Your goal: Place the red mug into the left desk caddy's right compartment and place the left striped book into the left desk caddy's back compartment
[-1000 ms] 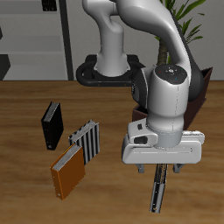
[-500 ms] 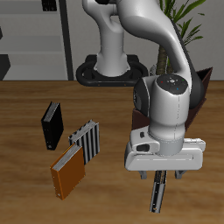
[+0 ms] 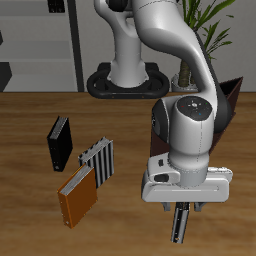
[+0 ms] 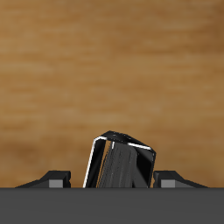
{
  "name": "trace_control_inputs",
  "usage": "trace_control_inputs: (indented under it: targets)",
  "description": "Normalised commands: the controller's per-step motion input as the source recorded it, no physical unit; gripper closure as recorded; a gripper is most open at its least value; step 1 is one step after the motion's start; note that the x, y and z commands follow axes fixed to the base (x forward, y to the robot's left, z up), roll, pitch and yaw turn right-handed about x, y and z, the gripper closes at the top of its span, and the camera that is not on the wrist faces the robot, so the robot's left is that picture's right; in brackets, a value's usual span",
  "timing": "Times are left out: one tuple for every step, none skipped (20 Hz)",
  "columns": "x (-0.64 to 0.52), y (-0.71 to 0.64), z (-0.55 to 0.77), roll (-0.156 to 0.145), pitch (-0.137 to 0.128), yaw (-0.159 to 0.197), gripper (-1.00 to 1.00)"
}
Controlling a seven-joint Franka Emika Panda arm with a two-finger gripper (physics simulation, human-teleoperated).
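surface: wooden table (image 3: 30,140) | room: dark shelving (image 3: 35,45), plant (image 3: 215,25) far back | gripper (image 3: 185,205) straddles left striped book (image 3: 181,222) near front edge, grip undeterminable | left desk caddy (image 3: 230,100) behind arm

You are working over open wood near the table's (image 3: 25,160) front edge, with bare tabletop showing all around the left striped book (image 3: 181,220) in the exterior view and beyond its end (image 4: 121,162) in the wrist view. The arm's wrist is blocking most of the left desk caddy (image 3: 232,100) behind it, so the caddy's openings are not showing. The black book (image 3: 60,143), the broad-barred striped book (image 3: 98,160) and the orange book (image 3: 77,195) are crowding the left side of the exterior view, well apart from the gripper (image 3: 183,199).
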Motion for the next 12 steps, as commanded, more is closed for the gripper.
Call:
trace_control_inputs:
  targets:
    - [0.03,-0.12,-0.15,-0.028,0.025,-0.005,1.00]
    - [-0.11,-0.07,-0.05,0.001,0.013,-0.038,1.00]
    - [-0.14,-0.14,0.01,-0.030,0.026,-0.041,1.00]
    - [-0.31,-0.12,0.27,-0.005,-0.055,-0.099,1.00]
    - [-0.16,-0.08,0.15,0.005,-0.014,-0.073,1.00]
    - [0.00,0.00,0.00,0.000,0.000,0.000,1.00]
    - [-0.26,-0.27,0.43,-0.102,-0.049,0.000,1.00]
    - [-0.29,-0.16,0.44,0.010,-0.036,-0.103,1.00]
    - [-0.28,-0.19,0.46,-0.060,-0.018,-0.084,1.00]
    - [-0.34,-0.09,0.54,-0.033,-0.081,-0.071,1.00]
    - [-0.29,-0.11,0.48,-0.020,-0.046,0.002,1.00]
    - [-0.51,-0.20,0.77,-0.027,-0.063,-0.104,1.00]
